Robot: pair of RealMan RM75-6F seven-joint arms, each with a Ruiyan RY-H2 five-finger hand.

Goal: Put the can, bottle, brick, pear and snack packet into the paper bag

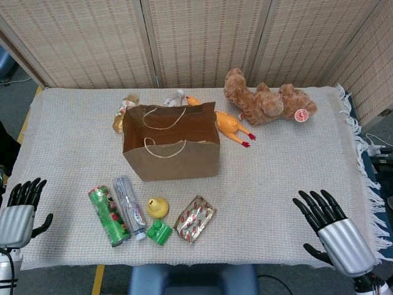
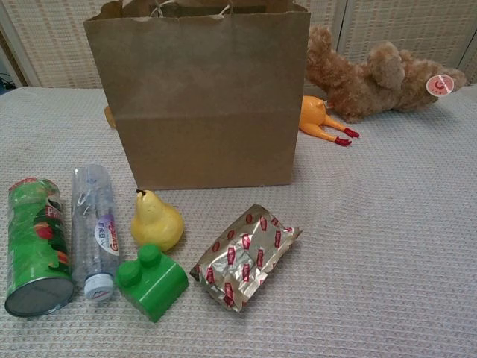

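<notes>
A brown paper bag (image 1: 172,157) (image 2: 201,97) stands upright and open in the middle of the table. In front of it lie a green can (image 1: 108,215) (image 2: 36,242), a clear bottle (image 1: 129,206) (image 2: 95,227), a yellow pear (image 1: 158,207) (image 2: 155,221), a green brick (image 1: 159,232) (image 2: 151,280) and a silver snack packet (image 1: 194,218) (image 2: 246,255). My left hand (image 1: 19,210) hovers open at the table's left edge. My right hand (image 1: 331,228) is open at the front right, far from the objects. Neither hand appears in the chest view.
A brown teddy bear (image 1: 268,101) (image 2: 373,71) lies at the back right. A rubber chicken (image 1: 228,126) (image 2: 320,121) lies beside the bag's right side. Other small items (image 1: 127,110) sit behind the bag. A woven cloth (image 1: 276,178) covers the table.
</notes>
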